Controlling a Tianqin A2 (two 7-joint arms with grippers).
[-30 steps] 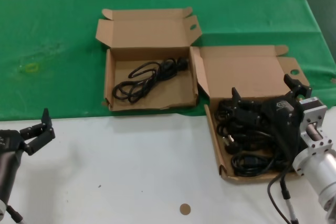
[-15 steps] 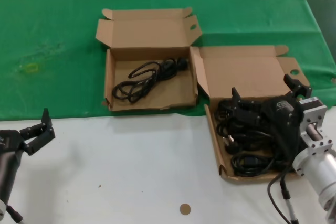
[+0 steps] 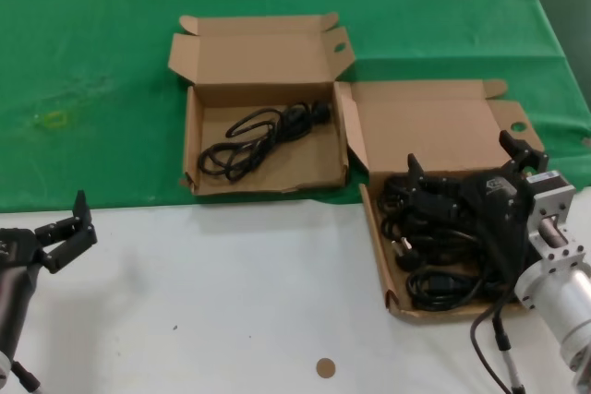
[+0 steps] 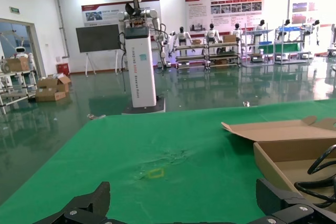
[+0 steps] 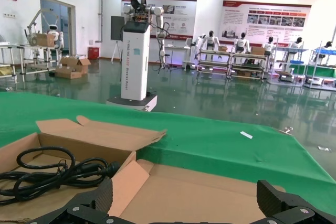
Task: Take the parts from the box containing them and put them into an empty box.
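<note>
Green cloth (image 3: 102, 71) covered far half of bench; white table surface (image 3: 222, 292) took near half. Two brown mailer boxes sat side by side w/ lids hinged back, straddling the cloth/white line.

Wider box (image 3: 374, 228) on robot's right, near edge on white, lid (image 3: 434, 126) lying back on green. It held a heap of black power cords (image 3: 434, 256), loops and chunky plugs piled together.

Squarer box (image 3: 194, 149) to its left, just beside it, fully on green, lid flap w/ round hole (image 3: 338, 46) lying flat at back. One black cord (image 3: 259, 136) lay inside in a loose coil, plug toward the right wall. Same cord showed in right wrist view (image 5: 47, 174) and at the edge of left wrist view (image 4: 320, 177).

Right gripper (image 3: 466, 168) sat low over the wider box, above the cord heap, fingers spread apart, nothing clamped; whether tips touched cords – can't tell.

Left gripper (image 3: 74, 228) parked over white surface at near left, well apart from both boxes, fingers apart, empty.

Small brown disc (image 3: 325, 368) lay on white near front edge.
</note>
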